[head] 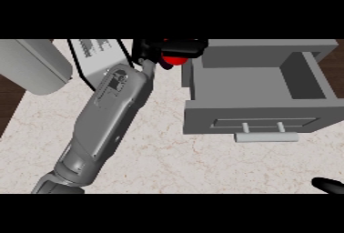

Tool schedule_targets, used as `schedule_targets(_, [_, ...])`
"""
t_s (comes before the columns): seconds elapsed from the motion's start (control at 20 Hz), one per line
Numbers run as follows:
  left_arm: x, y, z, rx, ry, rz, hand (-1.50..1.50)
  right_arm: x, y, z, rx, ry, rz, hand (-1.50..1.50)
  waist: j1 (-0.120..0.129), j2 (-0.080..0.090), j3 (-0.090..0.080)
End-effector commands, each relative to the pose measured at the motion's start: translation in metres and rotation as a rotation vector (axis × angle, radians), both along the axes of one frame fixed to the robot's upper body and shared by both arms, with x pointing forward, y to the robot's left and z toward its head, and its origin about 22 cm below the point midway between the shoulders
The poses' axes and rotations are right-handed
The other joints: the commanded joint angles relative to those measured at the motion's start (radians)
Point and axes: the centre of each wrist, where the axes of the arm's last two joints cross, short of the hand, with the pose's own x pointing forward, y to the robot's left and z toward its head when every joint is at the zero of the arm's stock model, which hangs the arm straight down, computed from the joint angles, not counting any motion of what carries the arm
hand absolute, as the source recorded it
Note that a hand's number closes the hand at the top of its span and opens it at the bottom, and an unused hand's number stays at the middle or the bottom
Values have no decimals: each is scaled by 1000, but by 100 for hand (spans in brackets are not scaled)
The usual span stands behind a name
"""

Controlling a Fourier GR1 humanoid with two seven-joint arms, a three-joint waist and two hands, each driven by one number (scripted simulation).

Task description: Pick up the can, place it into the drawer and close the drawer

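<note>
Clasping can (176,60), left hand (173,47) beside drawer (255,110)

Pale counter (168,164), beige with faint reddish veining, filling most of the view and ending at the left against a strip of dark brown wood (9,100). At the right, standing on it, a grey drawer (201,116), open, plain front panel toward the lower edge, a pale bar handle (266,136) jutting from that panel on two short posts. At the upper left, a rounded grey body (33,63), kind unclear, at the counter's corner. Between the two, near the top edge, a white printed sheet or box (97,52), black lettering too small to read.
</note>
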Motion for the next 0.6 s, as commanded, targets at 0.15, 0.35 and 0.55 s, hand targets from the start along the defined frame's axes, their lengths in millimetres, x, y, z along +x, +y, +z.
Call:
schedule_targets(0.15, [10, -40, 55, 32, -7, 1, 150, 2, 6, 2, -1, -3, 11, -150, -16, 6, 0])
schedule_targets(0.35, [3, -63, 74, 65, 6, 2, 150, -1, 4, 2, 8, -15, 23, -150, -25, 4, 1])
schedule_targets(0.55, [9, -71, 86, 92, 22, -11, 150, 1, 2, 0, -9, -20, 5, -150, -25, 7, 1])
